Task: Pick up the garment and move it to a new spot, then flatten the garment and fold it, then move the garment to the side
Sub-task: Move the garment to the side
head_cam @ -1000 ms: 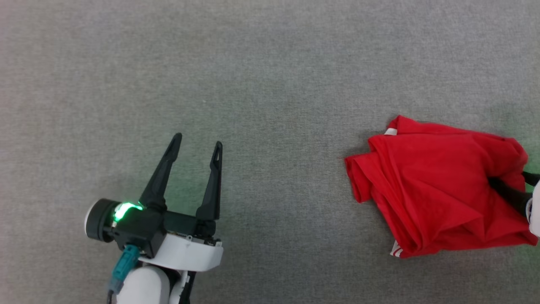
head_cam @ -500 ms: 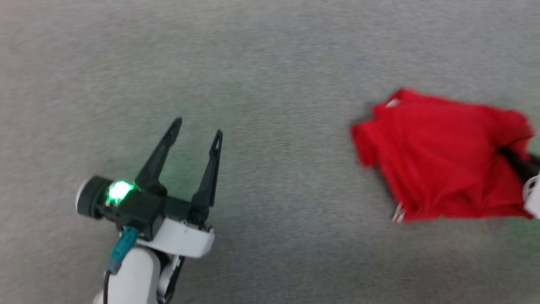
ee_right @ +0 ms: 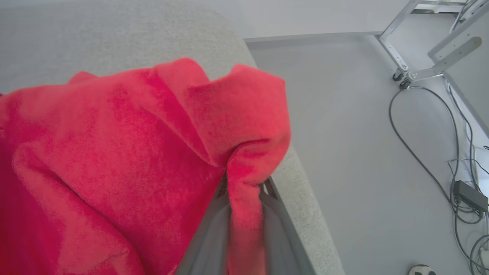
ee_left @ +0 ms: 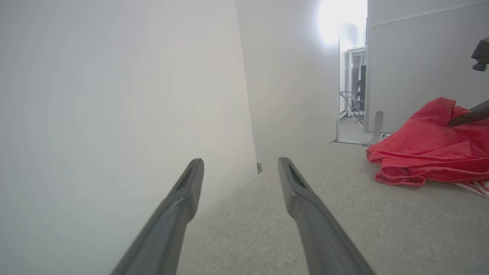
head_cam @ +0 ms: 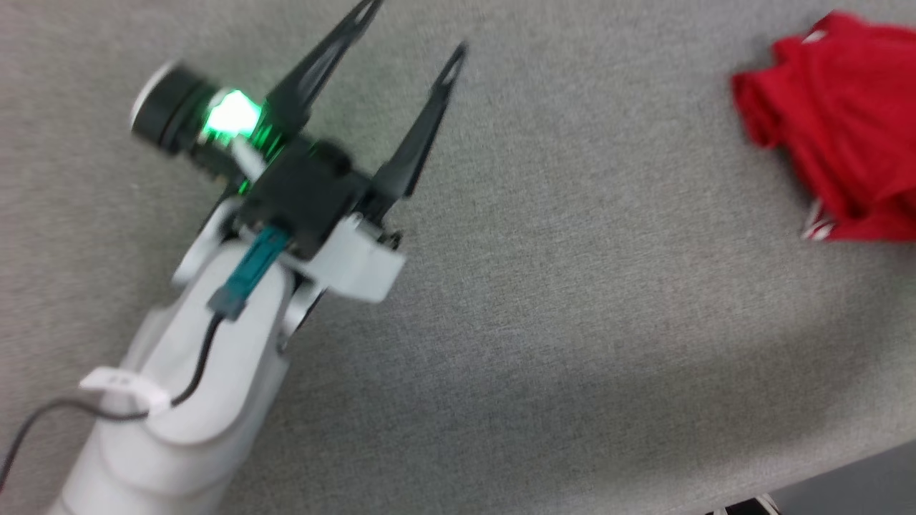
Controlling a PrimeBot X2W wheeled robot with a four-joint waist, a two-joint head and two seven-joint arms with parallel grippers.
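Observation:
The garment is a crumpled red heap with a bit of red-white striped trim, lying on the grey table at the head view's upper right. In the right wrist view my right gripper is shut on a raised fold of the garment, close to the table's edge. My left gripper hangs open and empty over bare table, well to the left of the cloth. Seen from the left wrist, its fingers stand apart, the garment lies at the right, and a dark finger of the right gripper reaches into the cloth.
The grey table ends at an edge at the head view's lower right. Beyond the edge by the garment lies pale floor with cables and a metal frame on castors. A white wall rises beside the left gripper.
The head camera has swung, so the garment now shows higher and further right. My right gripper has shut on the garment's fold. My left arm looms larger and higher, still open.

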